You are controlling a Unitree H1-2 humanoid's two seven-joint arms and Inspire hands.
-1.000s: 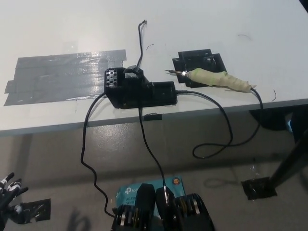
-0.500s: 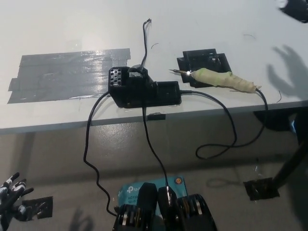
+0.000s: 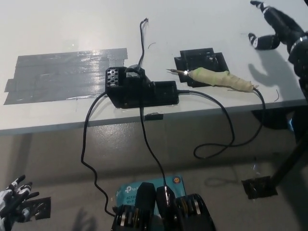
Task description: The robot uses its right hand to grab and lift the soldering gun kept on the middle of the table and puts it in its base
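Black right robot hand [image 3: 276, 26] up at the top right corner over the white surface [image 3: 72, 29], fingers spread apart, holding nothing, well apart from the soldering gun. Soldering gun with pale green tape-wrapped handle [image 3: 219, 79] lying flat near the front edge of the surface, metal tip pointing toward picture left and resting over the flat black plastic mat [image 3: 202, 58], black cord [image 3: 226, 130] trailing off the handle's right end, drooping below the surface edge and looping back up. Black box-shaped soldering base with a perforated holder [image 3: 137, 89] just beside the gun's tip, on its left, not touching it; gun not in the base. Strips of grey duct tape [image 3: 62, 74] stuck flat on the surface farther left. Thin black wire [image 3: 142, 43] running up from the base toward the back. White left robot hand [image 3: 14, 195] resting low at the bottom left, below the surface, fingers apart and empty.
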